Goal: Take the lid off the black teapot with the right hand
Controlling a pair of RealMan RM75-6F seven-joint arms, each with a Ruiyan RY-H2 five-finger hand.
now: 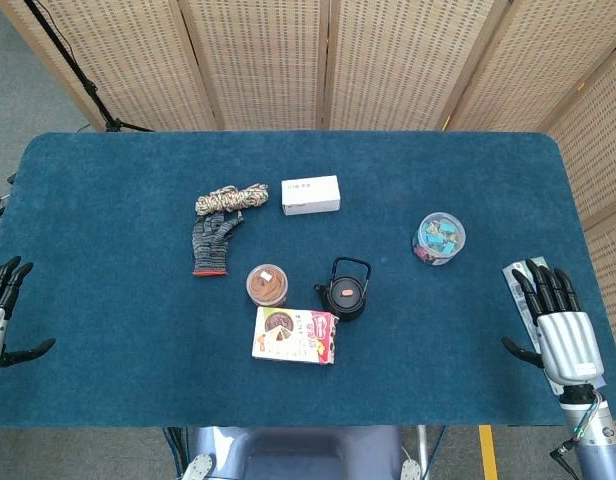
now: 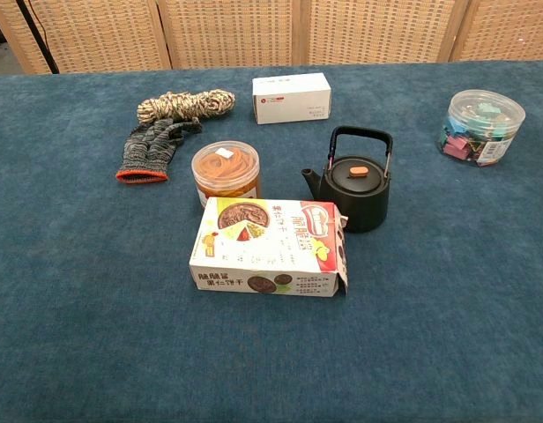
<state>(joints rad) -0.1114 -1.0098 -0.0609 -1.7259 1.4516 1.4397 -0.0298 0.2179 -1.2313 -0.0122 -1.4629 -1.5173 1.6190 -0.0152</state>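
right hand fingers spread, empty, on table

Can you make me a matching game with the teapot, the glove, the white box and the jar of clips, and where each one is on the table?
Things:
1. black teapot
2. glove
3. white box
4. jar of clips

Places:
A. nearest the right hand
B. just behind the snack box
C. touching the coil of rope
D. far side, middle of the table

Pairs: 1-B, 2-C, 3-D, 4-A
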